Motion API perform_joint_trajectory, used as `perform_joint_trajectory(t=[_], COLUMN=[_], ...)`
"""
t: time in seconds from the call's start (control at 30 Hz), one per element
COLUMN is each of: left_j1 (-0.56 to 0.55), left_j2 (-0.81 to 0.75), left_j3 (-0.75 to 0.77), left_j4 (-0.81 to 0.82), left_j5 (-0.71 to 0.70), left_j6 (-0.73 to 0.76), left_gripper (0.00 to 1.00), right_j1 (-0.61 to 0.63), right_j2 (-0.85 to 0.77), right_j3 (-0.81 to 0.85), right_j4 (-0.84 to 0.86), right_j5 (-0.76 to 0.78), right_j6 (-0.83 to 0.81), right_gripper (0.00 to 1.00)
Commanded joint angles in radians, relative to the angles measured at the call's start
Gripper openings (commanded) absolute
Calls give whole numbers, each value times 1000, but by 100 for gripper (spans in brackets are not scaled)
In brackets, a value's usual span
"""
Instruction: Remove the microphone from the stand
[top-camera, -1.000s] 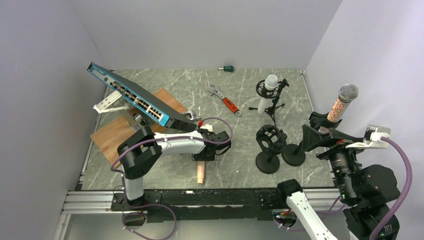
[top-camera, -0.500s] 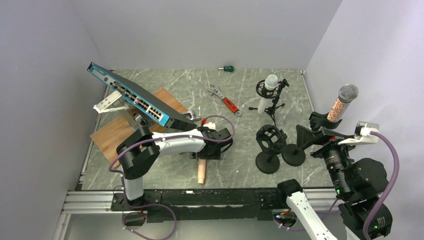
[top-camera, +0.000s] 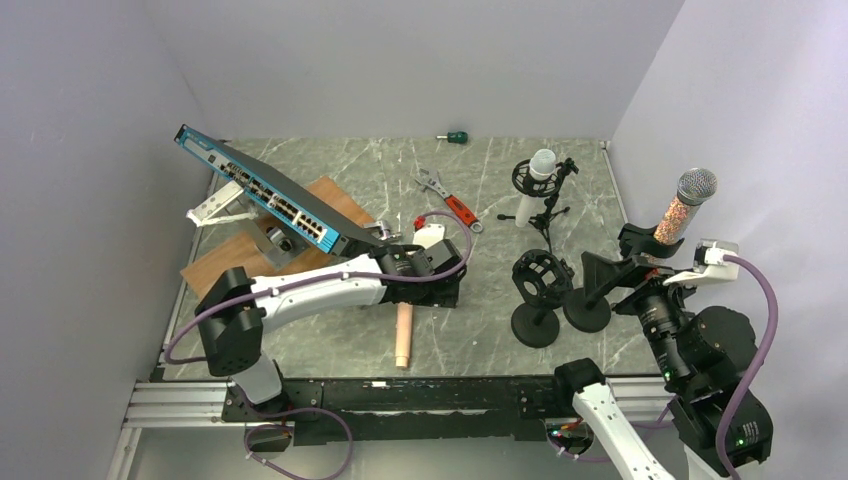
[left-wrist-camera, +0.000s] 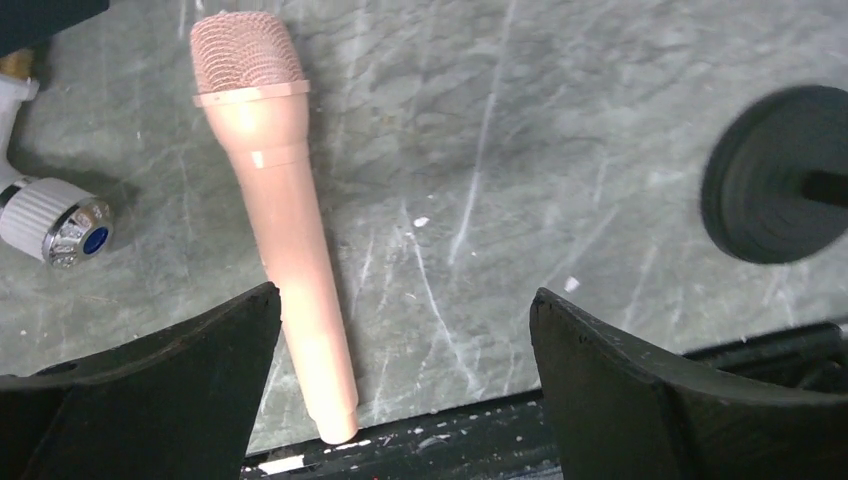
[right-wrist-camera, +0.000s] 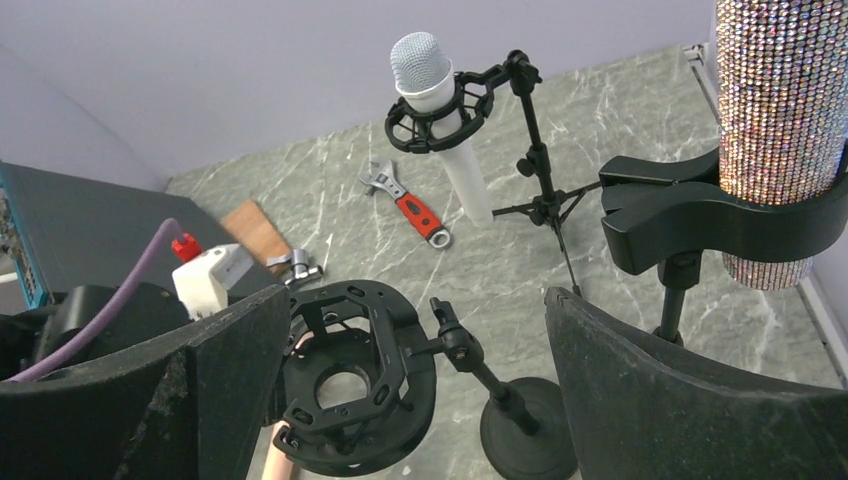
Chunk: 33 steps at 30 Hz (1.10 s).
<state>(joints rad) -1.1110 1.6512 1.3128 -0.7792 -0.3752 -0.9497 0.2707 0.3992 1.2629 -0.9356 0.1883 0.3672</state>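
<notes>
A pink microphone (left-wrist-camera: 270, 200) lies flat on the marble table (top-camera: 340, 340), its tip at the near edge, also visible from above (top-camera: 402, 335). My left gripper (left-wrist-camera: 405, 340) hovers open above it, the handle just inside the left finger (left-wrist-camera: 150, 390), nothing held. Beside it stands an empty black shock-mount stand (top-camera: 538, 280). A glitter microphone (top-camera: 683, 210) sits upright in a clip stand (right-wrist-camera: 700, 215), and a white microphone (right-wrist-camera: 440, 110) sits in a tripod mount. My right gripper (right-wrist-camera: 415, 390) is open, to the right of the empty mount (right-wrist-camera: 350, 380).
A blue-edged network switch (top-camera: 265, 195) leans over a wooden board (top-camera: 235, 265) at the left. A red-handled wrench (top-camera: 450, 203) and a small green screwdriver (top-camera: 455, 137) lie farther back. Round stand bases (top-camera: 588, 310) stand close together. Walls close both sides.
My left gripper opened and let go of the pink microphone, then drew away upward. The right arm shifted slightly left and lower.
</notes>
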Motion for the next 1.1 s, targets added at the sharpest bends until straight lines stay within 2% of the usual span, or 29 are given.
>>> perform_joint_trajectory(t=[0.0,0.1,0.17,0.23,0.33,0.47,0.6,0.77,0.9,1.07], left_j1=[-19,-24,-24,-24,-23,-23,-24,-43,-85,-130], left_j2=[-105,-185,-246,-305,-369,-362,-304,-223,-144,-55], left_j3=[13,-6,-37,-68,-76,22,127,223,308,378], left_j4=[109,225,342,473,580,569,536,524,489,475], left_j5=[16,20,78,204,385,564,630,612,463,297], left_j6=[140,284,394,513,616,670,692,752,798,856], left_gripper=[97,95,95,95,96,96,92,89,90,85], right_j1=[-4,-4,-5,-4,-4,-4,-5,-4,-4,-4], right_j2=[32,49,53,53,54,57,61,60,57,51], right_j3=[9,27,29,28,19,10,5,6,12,22], right_j4=[-4,-18,-21,-22,-21,-19,-16,-18,-28,-43], right_j5=[-26,-36,-42,-45,-51,-67,-76,-87,-85,-70], right_j6=[1,-23,-32,-37,-39,-39,-38,-34,-38,-43], right_gripper=[100,100,100,100,100,100,100,100,100,100])
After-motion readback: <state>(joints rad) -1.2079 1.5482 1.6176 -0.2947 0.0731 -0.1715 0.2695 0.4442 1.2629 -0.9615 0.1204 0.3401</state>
